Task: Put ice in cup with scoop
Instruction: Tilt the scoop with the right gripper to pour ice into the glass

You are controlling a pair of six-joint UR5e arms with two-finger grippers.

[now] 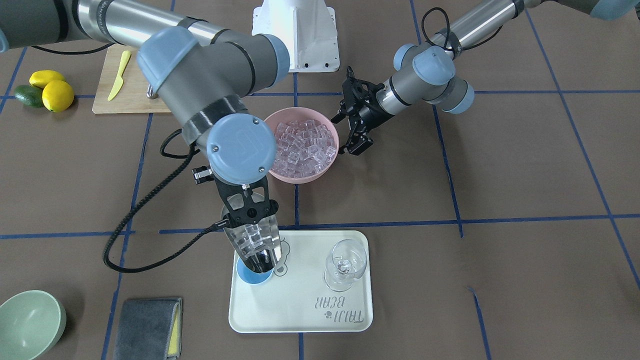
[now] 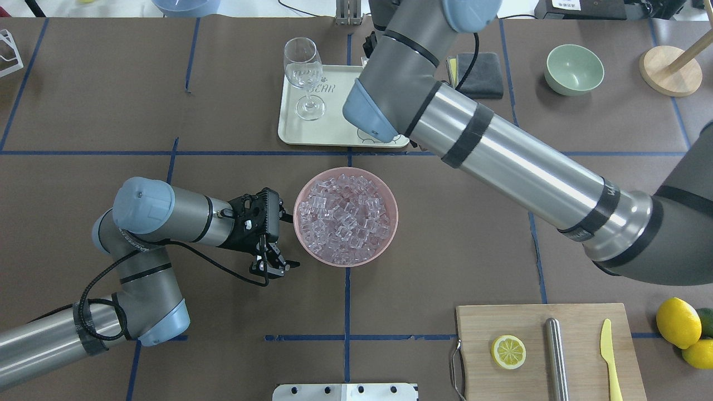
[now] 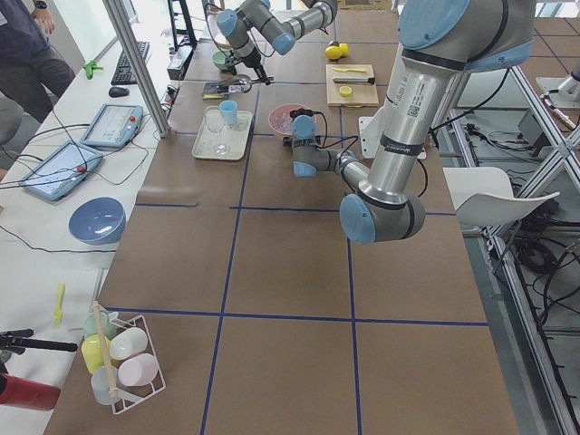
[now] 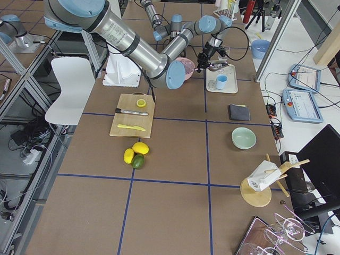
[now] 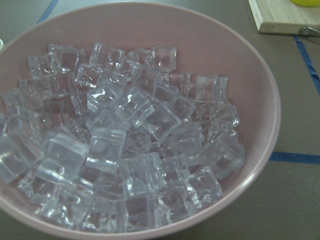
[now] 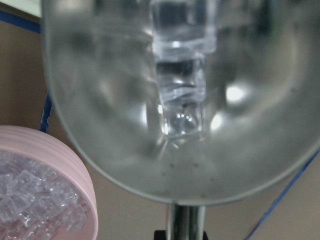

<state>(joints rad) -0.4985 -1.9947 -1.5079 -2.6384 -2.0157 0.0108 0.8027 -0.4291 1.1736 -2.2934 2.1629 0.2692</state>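
Observation:
My right gripper [image 1: 250, 216] is shut on the rod handle of the steel scoop [image 1: 254, 244]. The scoop is tipped down with its mouth over the light-blue cup [image 1: 254, 274] on the tray. A few ice cubes [image 6: 180, 100] lie in the scoop's trough [image 6: 100, 100]. The overhead view hides the cup and scoop behind my right arm. More ice [image 1: 305, 142] fills the pink bowl [image 1: 300, 177], which also shows in the left wrist view [image 5: 250, 75]. My left gripper [image 2: 287, 239] is open and empty just beside the bowl's rim.
A clear wine glass [image 1: 345, 262] stands on the white tray [image 1: 300, 310] near the cup. A green bowl [image 1: 30, 322] and a grey cloth [image 1: 147, 327] lie beside the tray. A cutting board [image 2: 579, 373] holds a lemon slice, a steel cylinder and a yellow knife.

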